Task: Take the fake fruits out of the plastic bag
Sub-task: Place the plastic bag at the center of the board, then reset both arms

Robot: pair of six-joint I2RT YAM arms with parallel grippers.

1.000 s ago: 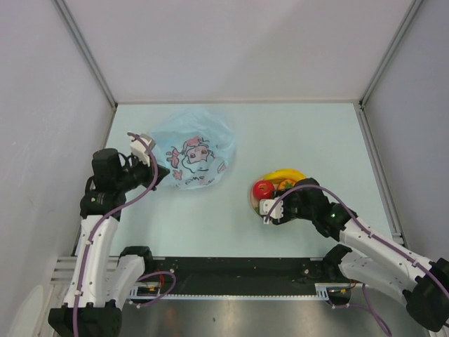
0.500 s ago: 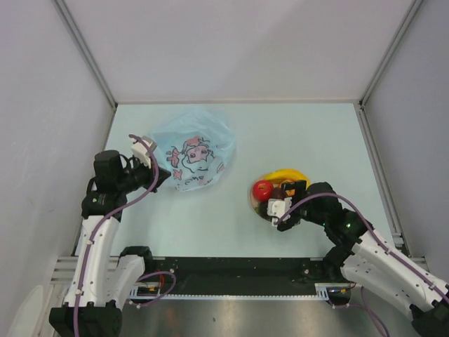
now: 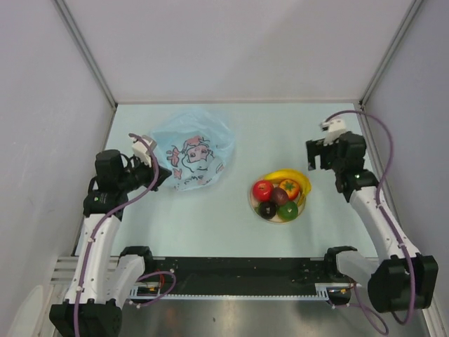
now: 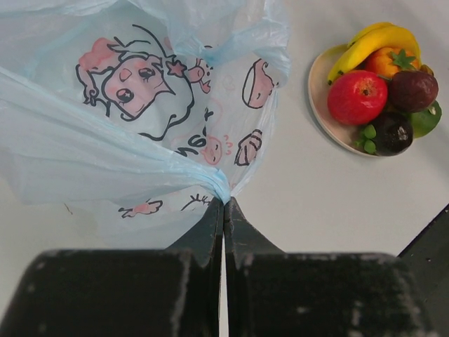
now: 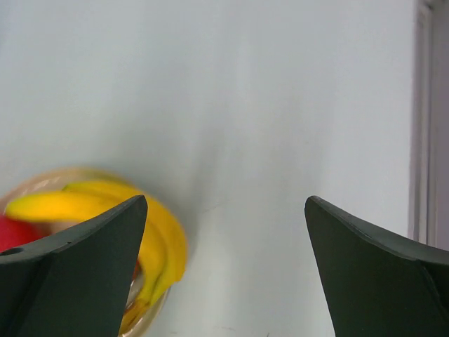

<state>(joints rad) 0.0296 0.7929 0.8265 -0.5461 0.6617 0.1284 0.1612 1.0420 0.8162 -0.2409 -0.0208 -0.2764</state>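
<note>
Bag (image 4: 105, 140) crinkled, pale blue, pink cartoon prints; fruits (image 3: 279, 197) glossy.

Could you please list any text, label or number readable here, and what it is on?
No readable text.
The plastic bag bears only pink-and-black cartoon figures; a black squiggle among them may be lettering but is illegible.
The fake fruits and plate carry none.

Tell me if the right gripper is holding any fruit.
No, the right gripper stands open and empty, while the banana lies on the plate.

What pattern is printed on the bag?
The bag carries pink-and-black cartoon figures; clearest in the left wrist view.
</note>
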